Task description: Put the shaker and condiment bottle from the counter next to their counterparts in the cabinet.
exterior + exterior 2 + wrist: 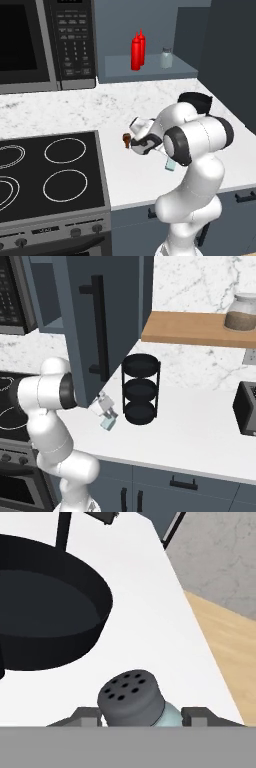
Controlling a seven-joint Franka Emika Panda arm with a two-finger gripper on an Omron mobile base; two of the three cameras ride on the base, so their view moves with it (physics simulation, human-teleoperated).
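Observation:
My gripper (140,714) is shut on a pale shaker (131,699), and its holed grey cap faces the hand camera between the two dark fingers (80,714). From the left base camera the shaker (170,164) pokes out tilted below the elbow, low over the white counter (125,100) near its front. The right base view has the gripper (106,415) and shaker (108,423) just beneath the open cabinet door (95,326). In the cabinet recess (150,67) two red condiment bottles (135,54) stand together, with the matching shaker (166,58) to their right.
A tiny brown knobbed piece (127,138) sits on the counter beside the stovetop (50,172). The microwave (45,42) is at the left. A black three-tier rack (141,388) stands right of the gripper. Further right are a wooden shelf (190,328) with a jar (242,312) and a toaster (247,408).

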